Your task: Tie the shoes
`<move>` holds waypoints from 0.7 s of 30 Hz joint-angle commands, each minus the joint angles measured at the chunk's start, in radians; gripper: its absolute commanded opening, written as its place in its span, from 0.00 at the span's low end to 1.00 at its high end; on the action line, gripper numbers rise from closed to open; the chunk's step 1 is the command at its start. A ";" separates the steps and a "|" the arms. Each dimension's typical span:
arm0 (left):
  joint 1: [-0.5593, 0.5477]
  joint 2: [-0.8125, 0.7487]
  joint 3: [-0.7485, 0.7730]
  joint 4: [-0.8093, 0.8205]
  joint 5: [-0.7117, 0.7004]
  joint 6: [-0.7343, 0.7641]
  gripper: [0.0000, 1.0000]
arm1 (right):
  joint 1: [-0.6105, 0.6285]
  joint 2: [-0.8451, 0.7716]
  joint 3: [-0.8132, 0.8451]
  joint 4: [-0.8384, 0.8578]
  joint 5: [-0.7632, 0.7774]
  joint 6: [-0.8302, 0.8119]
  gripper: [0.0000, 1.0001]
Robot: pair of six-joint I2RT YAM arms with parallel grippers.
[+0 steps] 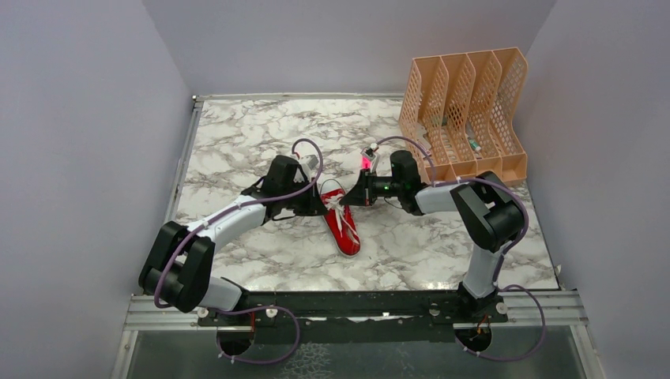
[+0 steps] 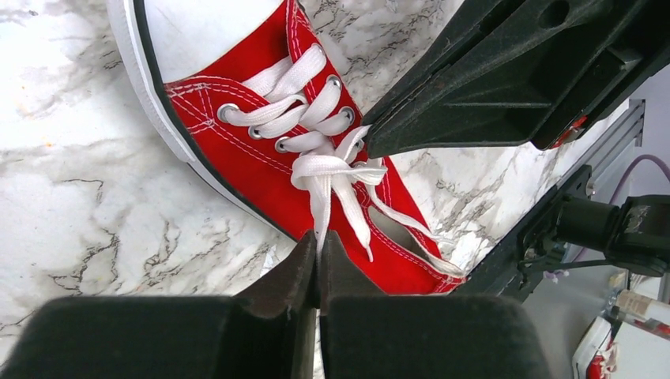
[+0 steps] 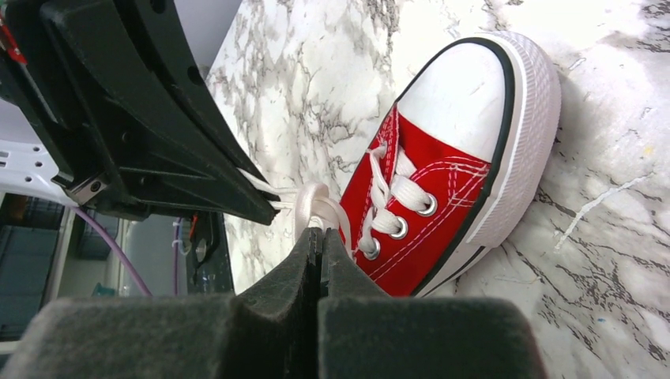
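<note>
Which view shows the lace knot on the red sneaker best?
Left wrist: the knot sits mid-frame and sharp, a lace strand running into the left tool. Right wrist shows only a loop, partly behind that tool. Top external shows just a small white tangle.

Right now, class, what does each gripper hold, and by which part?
The left gripper pinches a strand of the white laces of the small red canvas sneaker, below the knot; the right gripper pinches a lace loop at the knot.
</note>
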 commanded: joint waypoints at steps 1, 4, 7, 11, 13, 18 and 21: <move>0.006 0.015 -0.025 -0.002 0.040 -0.024 0.00 | -0.001 -0.024 -0.006 -0.019 0.067 0.007 0.01; -0.006 0.044 -0.049 0.024 0.083 -0.065 0.00 | 0.000 -0.042 -0.016 -0.043 0.146 0.061 0.01; -0.014 0.033 -0.093 0.061 0.089 -0.101 0.00 | -0.001 -0.064 -0.029 -0.057 0.199 0.109 0.01; -0.014 0.006 -0.175 0.136 0.110 -0.178 0.00 | -0.001 -0.103 -0.052 -0.077 0.269 0.123 0.01; -0.014 -0.001 -0.201 0.137 0.096 -0.189 0.00 | -0.001 -0.119 -0.064 -0.089 0.301 0.122 0.01; -0.014 -0.018 -0.237 0.127 0.063 -0.222 0.00 | -0.003 -0.157 -0.090 -0.128 0.397 0.133 0.01; -0.014 -0.021 -0.248 0.130 0.043 -0.235 0.00 | -0.007 -0.169 -0.102 -0.141 0.433 0.135 0.01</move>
